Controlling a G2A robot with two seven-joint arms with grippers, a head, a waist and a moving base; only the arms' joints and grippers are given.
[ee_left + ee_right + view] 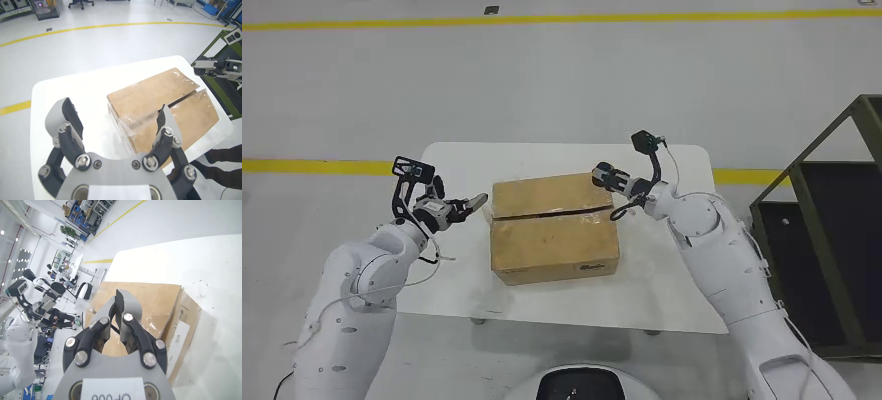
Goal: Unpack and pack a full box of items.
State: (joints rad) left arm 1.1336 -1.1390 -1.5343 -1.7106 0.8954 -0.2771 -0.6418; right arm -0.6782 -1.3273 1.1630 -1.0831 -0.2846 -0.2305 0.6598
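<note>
A closed cardboard box sits at the middle of the white desk. Its two top flaps meet along a seam running from 9 to 3 o'clock, with loose clear tape wrinkled over the end facing the left arm. The left jaws stand wide apart, empty, just beside the box between 9 and 10 o'clock. The right jaws are pressed together on nothing, over the box's corner at about 2 o'clock.
</note>
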